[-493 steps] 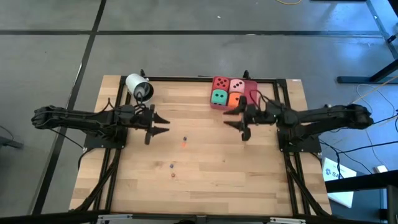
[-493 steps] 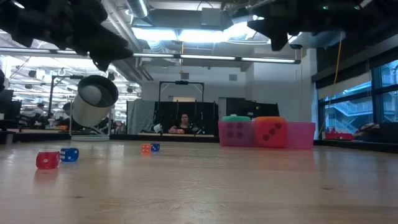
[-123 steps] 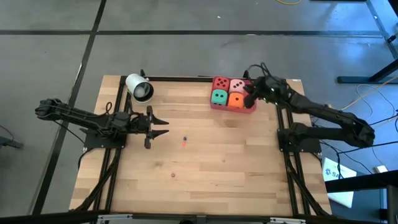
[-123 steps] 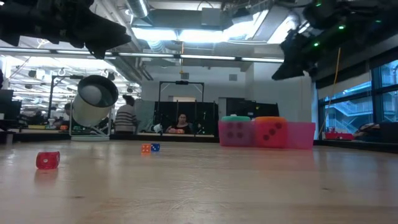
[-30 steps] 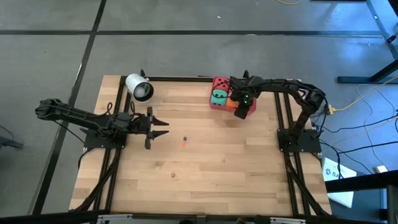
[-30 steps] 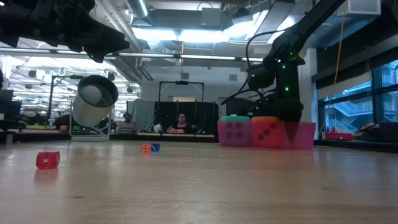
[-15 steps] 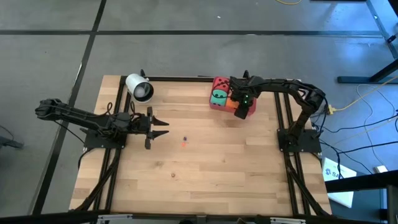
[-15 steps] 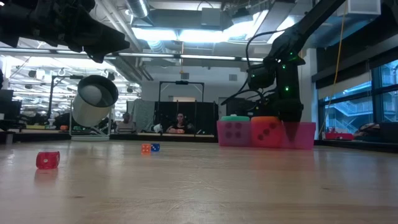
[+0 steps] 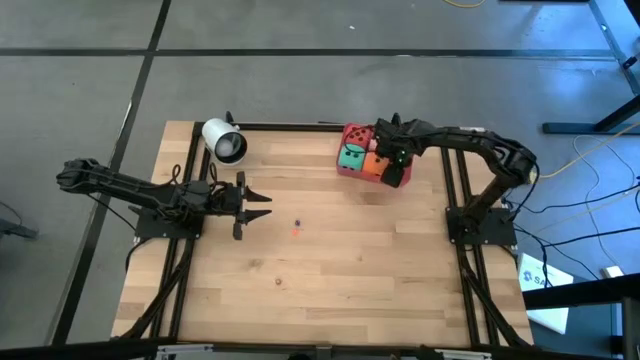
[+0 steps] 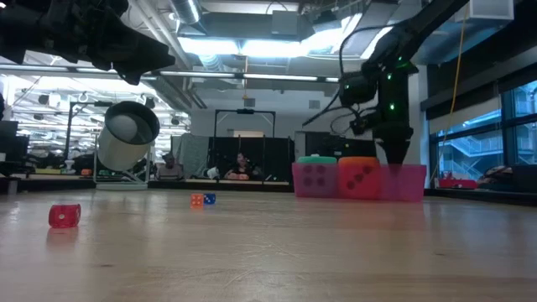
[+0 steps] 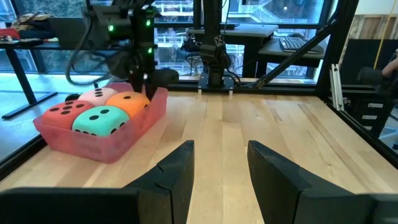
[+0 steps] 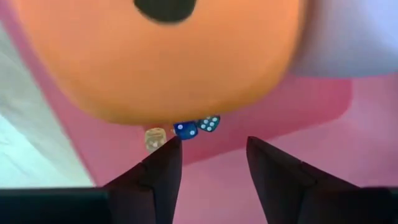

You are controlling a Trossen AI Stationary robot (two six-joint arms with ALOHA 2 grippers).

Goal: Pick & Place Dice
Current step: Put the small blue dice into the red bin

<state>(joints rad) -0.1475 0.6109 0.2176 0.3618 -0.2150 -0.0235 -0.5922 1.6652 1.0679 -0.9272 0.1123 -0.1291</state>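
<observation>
Orange die (image 12: 168, 56) just beyond right pincer (image 12: 208, 162) (fingers parted) — untouched.

Four dice (image 9: 360, 150) sit packed in a tray (image 9: 352, 170) at the far edge of the tabletop (image 9: 330, 260), right of centre. The right gripper (image 9: 392, 168) hangs over the tray's right end, jaws apart. A cylinder (image 9: 223, 141) lies at the far left corner. The left gripper (image 9: 262, 201) hovers left of centre, well apart from the tray. Several tiny dice (image 10: 202, 200) lie scattered mid-table.
</observation>
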